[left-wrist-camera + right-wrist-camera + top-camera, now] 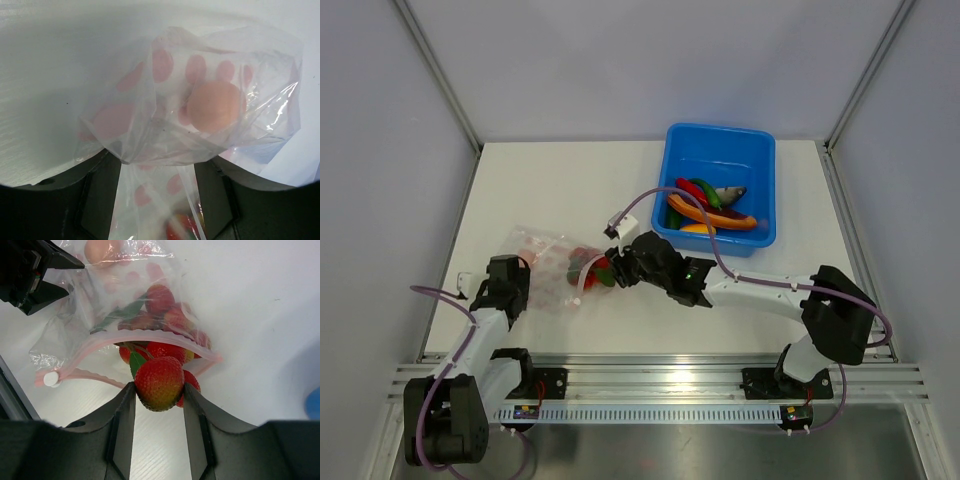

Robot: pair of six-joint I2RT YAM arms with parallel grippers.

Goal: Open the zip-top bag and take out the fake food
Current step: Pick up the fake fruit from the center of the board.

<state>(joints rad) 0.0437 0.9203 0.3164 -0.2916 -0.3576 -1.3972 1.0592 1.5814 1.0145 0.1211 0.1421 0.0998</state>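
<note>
The zip-top bag lies left of centre, clear with a pink zipper strip standing open. My right gripper is at the bag's mouth, shut on a red fruit of the fake lychee bunch, which is half out of the opening. My left gripper stands part open at the bag's far end; in its wrist view the film lies loose between the fingers, with the pale egg still inside. The egg also shows in the right wrist view.
A blue tub stands at the back right, holding the grey fish, green cucumber, red pepper and orange pieces. The right arm's cable loops over the table between the bag and the tub. Enclosure walls surround the table.
</note>
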